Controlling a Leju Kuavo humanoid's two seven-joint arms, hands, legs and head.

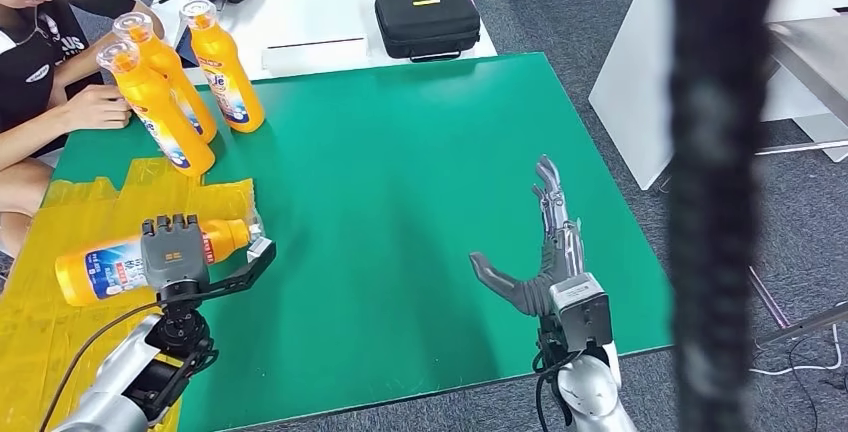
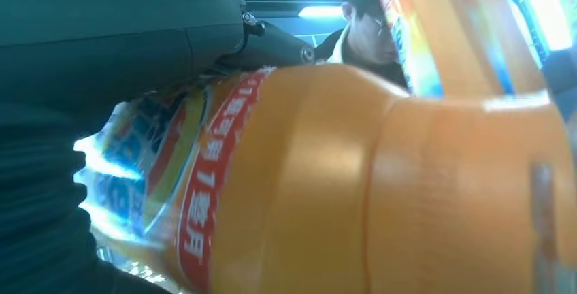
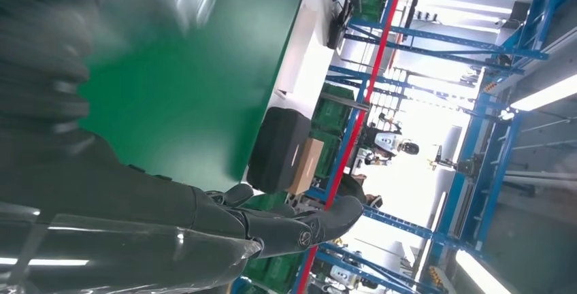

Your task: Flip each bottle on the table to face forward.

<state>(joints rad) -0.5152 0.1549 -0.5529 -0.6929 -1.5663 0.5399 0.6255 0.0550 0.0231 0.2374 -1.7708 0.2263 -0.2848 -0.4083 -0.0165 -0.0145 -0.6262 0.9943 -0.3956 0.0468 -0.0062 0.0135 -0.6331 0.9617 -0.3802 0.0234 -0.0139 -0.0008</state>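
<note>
From the head view, the left hand (image 1: 178, 252) is clamped over a yellow detergent bottle (image 1: 105, 264) that lies on its side on the yellow plastic sheet (image 1: 60, 332) at the near left of the green table (image 1: 400, 172). The fingers drape across the bottle's shoulder and the wrist camera's bracket sticks out toward the table's middle, past the cap end. The right hand (image 1: 545, 252) hovers over bare green with fingers spread and nothing in it. At the far left corner three upright yellow bottles (image 1: 170, 82) stand close together, and a seated person's hand (image 1: 95, 107) rests against them.

The left wrist view shows the bottle's orange neck (image 2: 381, 185) and its red-banded label (image 2: 204, 192) pressed up against the hand's grey cover (image 2: 102, 42). How far the fingers wrap underneath is probably hidden here.

In the right wrist view the released hand's dark fingers (image 3: 286, 226) point out past the table edge toward a black case (image 3: 275, 151).

The risk as I judge it: the bottle is round and glossy, gripped near the neck, so it could roll or swing cap-down when lifted. The crinkled sheet may drag along with it.
</note>
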